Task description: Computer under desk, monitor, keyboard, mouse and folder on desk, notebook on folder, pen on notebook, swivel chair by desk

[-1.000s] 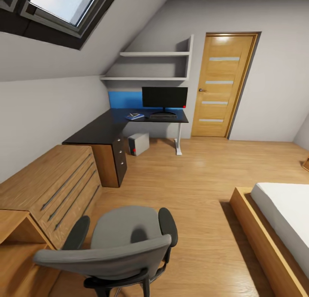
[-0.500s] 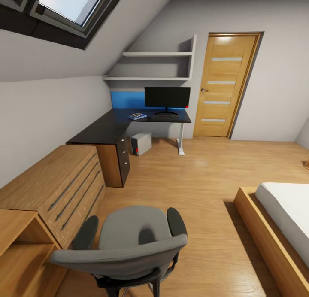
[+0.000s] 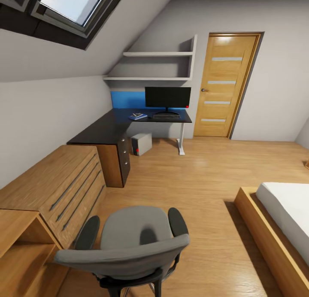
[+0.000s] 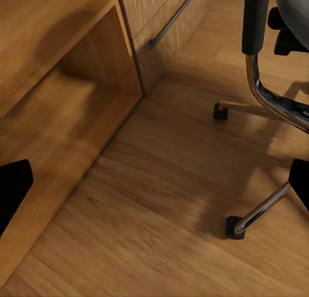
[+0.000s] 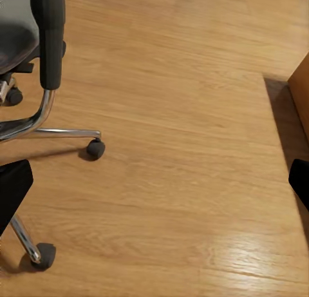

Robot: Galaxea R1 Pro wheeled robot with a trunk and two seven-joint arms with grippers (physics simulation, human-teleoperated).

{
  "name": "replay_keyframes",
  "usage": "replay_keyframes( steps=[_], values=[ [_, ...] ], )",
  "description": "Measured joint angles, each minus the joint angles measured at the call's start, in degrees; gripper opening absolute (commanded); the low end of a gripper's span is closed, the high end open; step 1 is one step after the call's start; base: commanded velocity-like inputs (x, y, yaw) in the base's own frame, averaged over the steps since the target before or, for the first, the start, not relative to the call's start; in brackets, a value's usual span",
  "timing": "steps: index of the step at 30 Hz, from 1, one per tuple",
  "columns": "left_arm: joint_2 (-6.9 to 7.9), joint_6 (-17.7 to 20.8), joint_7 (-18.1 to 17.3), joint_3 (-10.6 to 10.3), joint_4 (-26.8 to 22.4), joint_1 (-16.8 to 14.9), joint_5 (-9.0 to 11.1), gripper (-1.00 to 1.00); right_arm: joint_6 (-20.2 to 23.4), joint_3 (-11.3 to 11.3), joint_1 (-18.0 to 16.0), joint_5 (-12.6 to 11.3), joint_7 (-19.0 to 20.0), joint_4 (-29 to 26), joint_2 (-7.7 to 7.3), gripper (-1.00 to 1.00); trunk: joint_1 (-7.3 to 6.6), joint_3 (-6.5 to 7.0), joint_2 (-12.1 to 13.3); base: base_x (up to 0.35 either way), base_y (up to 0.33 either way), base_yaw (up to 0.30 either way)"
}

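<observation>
The grey swivel chair [image 3: 133,241] stands close in front of me, its back toward me and its seat bare. Its chrome legs and castors appear in the left wrist view [image 4: 257,110] and the right wrist view [image 5: 64,133]. Across the room the black L-shaped desk [image 3: 101,131] carries the monitor [image 3: 168,97], the keyboard [image 3: 166,116] and the blue folder [image 3: 138,116] with a dark notebook on it. The computer [image 3: 141,143] sits on the floor under the desk. Mouse and pen are too small to make out. My left gripper [image 4: 154,187] and right gripper [image 5: 154,184] are both open above the floor, holding nothing.
A light wood drawer unit [image 3: 56,189] runs along the left wall beside the chair. A bed [image 3: 283,219] with a wooden frame is at the right. A wooden door [image 3: 225,84], wall shelves [image 3: 156,54] and a blue wall panel [image 3: 126,99] stand at the far wall.
The whole picture has slid slightly to the right, so the camera has moved. The chair sits a bit further right in the view; nothing was grasped or released.
</observation>
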Motion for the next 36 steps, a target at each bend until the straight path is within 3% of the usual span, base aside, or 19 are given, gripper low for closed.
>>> replay_keyframes(
  steps=[36],
  values=[
    [0.0, 0.0, 0.0, 0.0, 0.4, 0.0, 0.0, 1.0, 0.0, 0.0, 0.0, 0.1, 0.0, 0.0, -0.04, 1.0, 0.0, 0.26, 0.0, 0.029, 0.044, -0.024]
  ],
)
